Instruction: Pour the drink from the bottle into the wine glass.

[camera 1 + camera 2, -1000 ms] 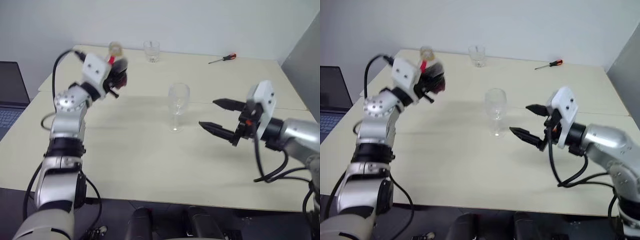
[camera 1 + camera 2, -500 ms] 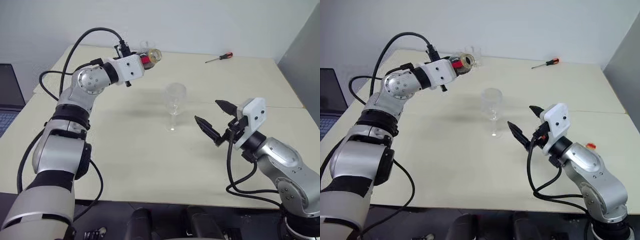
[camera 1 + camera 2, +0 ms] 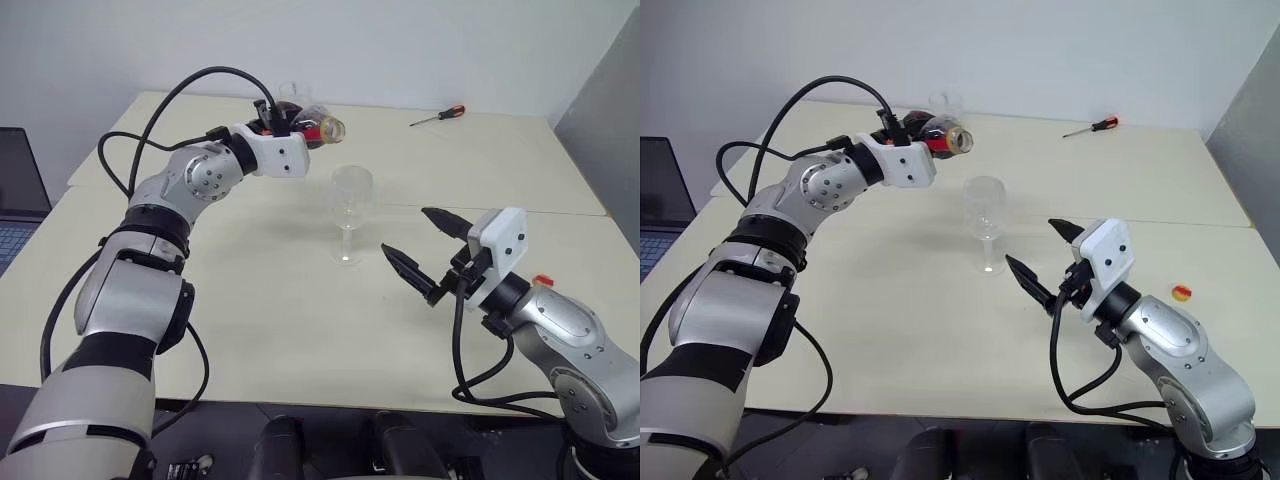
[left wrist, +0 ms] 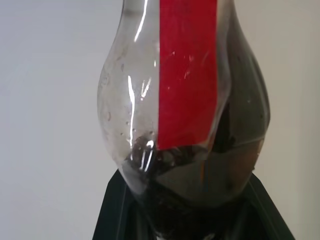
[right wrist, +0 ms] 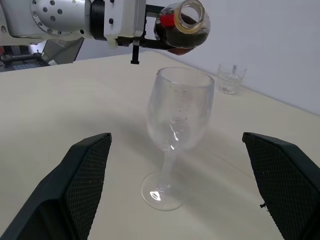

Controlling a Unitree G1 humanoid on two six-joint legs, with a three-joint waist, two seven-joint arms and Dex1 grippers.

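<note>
My left gripper (image 3: 289, 119) is shut on the bottle (image 3: 312, 126), a small clear one with a red label (image 4: 187, 70). The bottle lies tipped on its side with its open mouth (image 5: 191, 13) toward the wine glass. It hangs above and just behind the left of the glass rim. The dark brown drink (image 5: 179, 41) pools in the bottle's belly. The wine glass (image 3: 350, 208) stands upright mid-table and its bowl (image 5: 180, 107) looks empty. To the glass's right, my right gripper (image 3: 405, 231) stands open, apart from the glass, with its fingers (image 5: 82, 177) pointing toward the stem.
A short clear tumbler (image 5: 230, 78) stands at the far edge of the table (image 3: 260, 320), behind the bottle. A red-handled screwdriver (image 3: 441, 115) lies at the back right. A small yellow and red cap (image 3: 1181, 293) rests beside my right arm. A laptop (image 3: 18, 190) sits at the left.
My left arm has swung the bottle rightward toward the wine glass and rolled it onto its side, mouth toward the glass. The right gripper has stayed open near the glass. The view has barely shifted.
</note>
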